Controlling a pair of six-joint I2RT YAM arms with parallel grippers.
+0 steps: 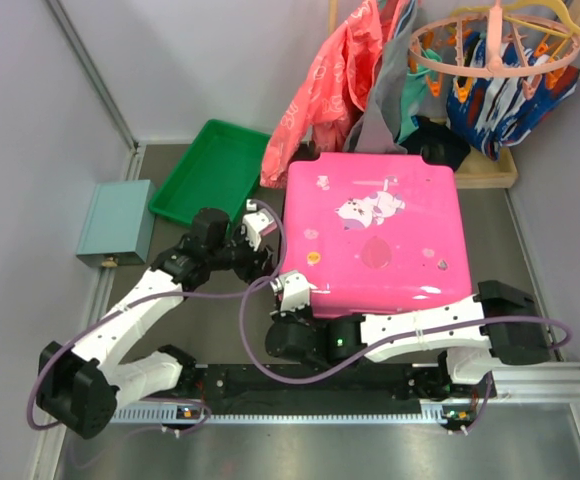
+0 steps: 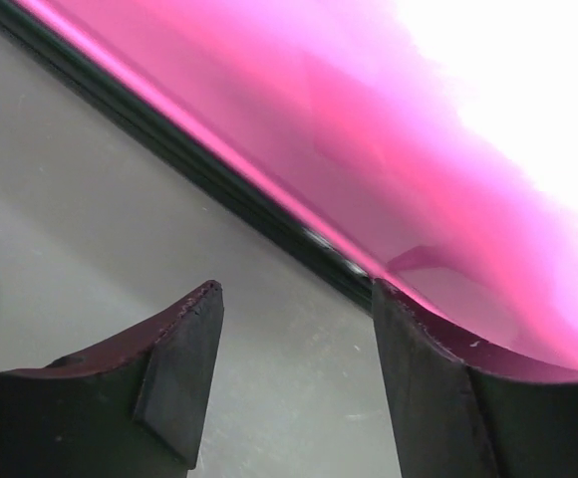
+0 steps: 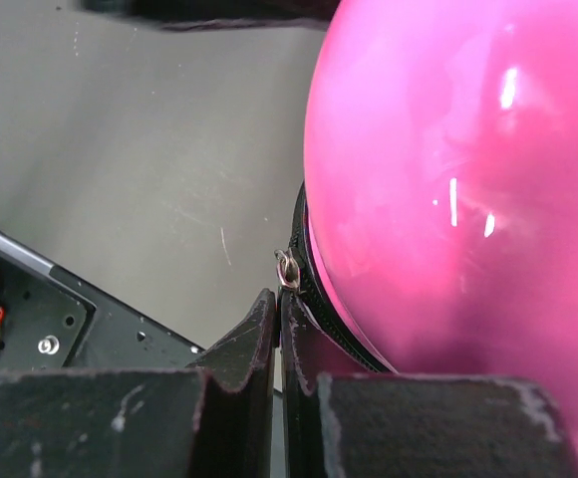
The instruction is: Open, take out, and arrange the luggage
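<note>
The luggage (image 1: 375,235), a hot-pink hard-shell suitcase with white stickers, lies flat and closed in the middle of the table. My left gripper (image 1: 257,228) is at its left side, open; in the left wrist view its jaws (image 2: 297,299) stand apart over bare table, with the pink shell (image 2: 419,149) and its black zip line just beyond the right fingertip. My right gripper (image 1: 292,287) is at the near left corner. In the right wrist view it (image 3: 281,299) is shut on the zipper pull (image 3: 287,269), whose metal ring shows above the fingertips, against the shell (image 3: 448,199).
A green tray (image 1: 210,170) and a pale-teal box (image 1: 115,220) sit to the left of the suitcase. Clothes (image 1: 340,80) and a round peg hanger (image 1: 495,50) hang behind it. A black rail (image 1: 320,385) with the arm bases runs along the near edge.
</note>
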